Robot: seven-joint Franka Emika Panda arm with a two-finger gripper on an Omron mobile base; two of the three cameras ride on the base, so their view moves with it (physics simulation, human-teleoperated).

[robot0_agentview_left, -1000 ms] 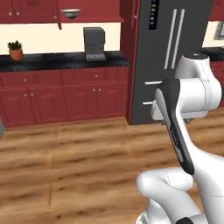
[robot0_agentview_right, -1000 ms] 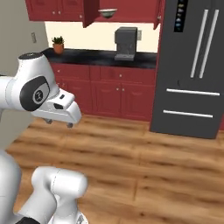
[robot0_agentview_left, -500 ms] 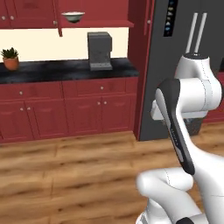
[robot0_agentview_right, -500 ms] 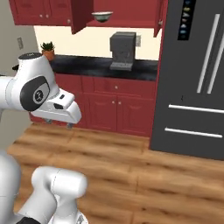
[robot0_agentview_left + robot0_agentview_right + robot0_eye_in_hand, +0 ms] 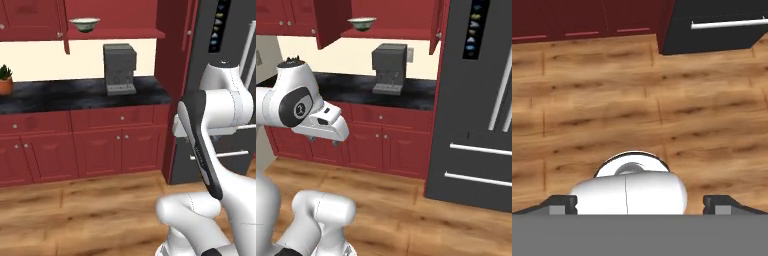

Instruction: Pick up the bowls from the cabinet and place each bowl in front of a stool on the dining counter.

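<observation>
Hand view looked straight down at the wooden floor [image 5: 637, 110]. The gripper [image 5: 640, 202] was wide open, its two dark fingertips [image 5: 562, 202] far apart, and it held nothing. Up high, the small cream bowl [image 5: 84, 23] with the green pattern sat on the red shelf of the cabinet [image 5: 115, 34]. The cabinet door [image 5: 333, 22] was swung open. Below the shelf, a grey coffee machine [image 5: 119, 68] stood on the black counter [image 5: 75, 95]. A big dark fridge [image 5: 476, 100] stood just beside it.
</observation>
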